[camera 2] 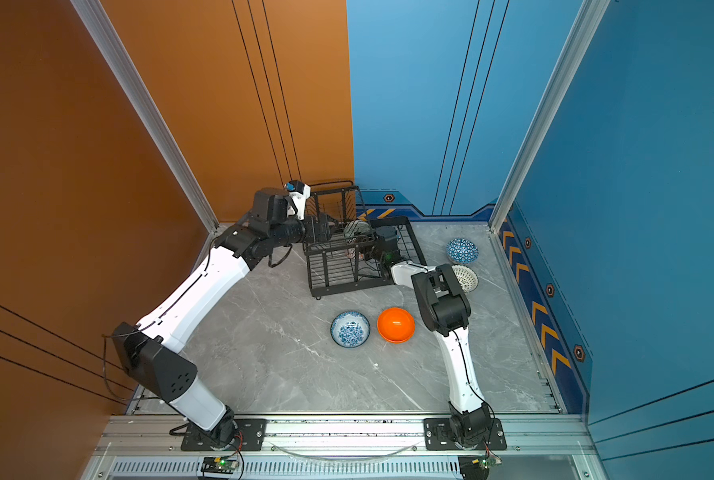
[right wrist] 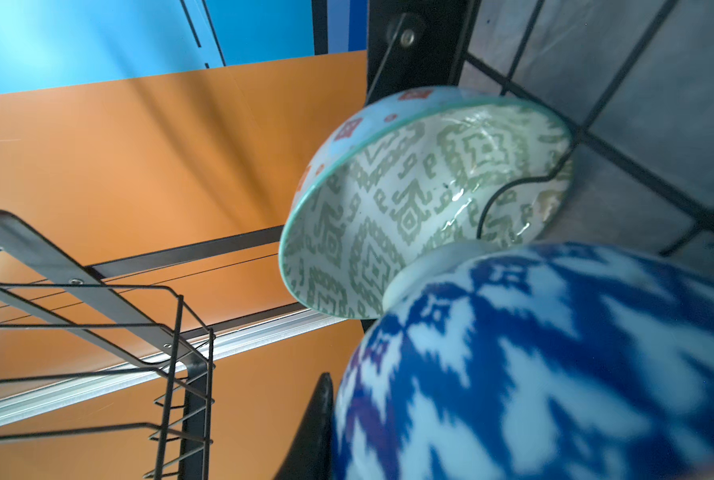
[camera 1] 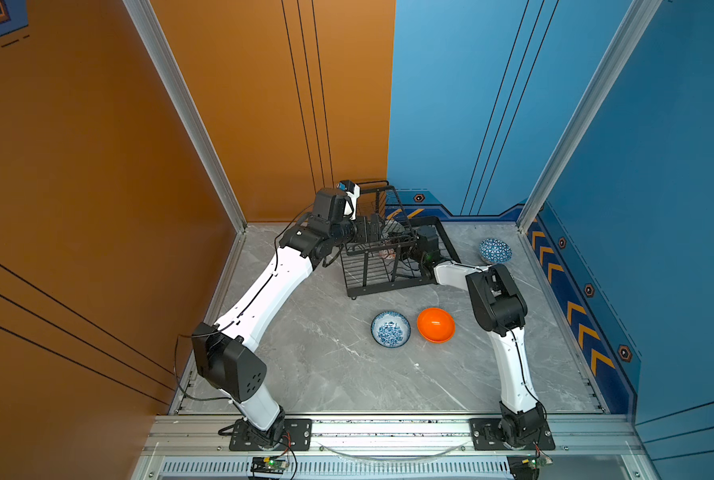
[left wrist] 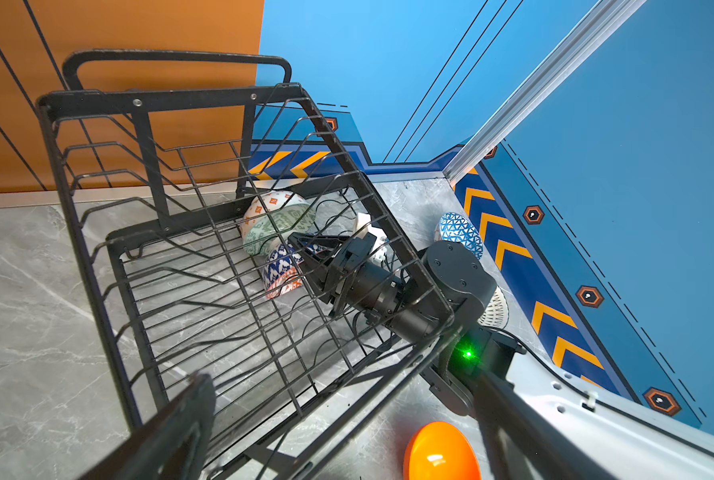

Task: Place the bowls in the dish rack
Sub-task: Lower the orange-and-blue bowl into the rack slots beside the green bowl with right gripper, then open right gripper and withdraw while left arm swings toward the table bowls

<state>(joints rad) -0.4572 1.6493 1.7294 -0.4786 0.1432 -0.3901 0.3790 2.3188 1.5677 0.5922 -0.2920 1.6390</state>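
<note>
The black wire dish rack [camera 1: 371, 276] [camera 2: 338, 276] [left wrist: 180, 104] stands at the back of the table. Inside its lower tray lies a bowl with a pale green pattern inside and orange diamonds outside. My right gripper [left wrist: 301, 254] reaches into the tray, shut on a blue-and-white patterned bowl [left wrist: 280, 272] [right wrist: 554, 365]; one of its fingers [right wrist: 317, 415] lies against the bowl's outside. My left gripper [camera 1: 374, 228] [left wrist: 347, 436] hangs wide open over the rack's upper tier, holding nothing. On the table sit a floral bowl [camera 1: 390, 328], an orange bowl [camera 1: 435, 325] and a triangle-pattern bowl [camera 1: 495, 250].
A white-and-black lattice bowl [camera 2: 465, 278] sits beside the right arm's elbow, partly hidden by it. The rack's handle [left wrist: 176, 58] stands at its far end by the orange wall. The right forearm [camera 1: 450, 272] crosses the tray's right rim.
</note>
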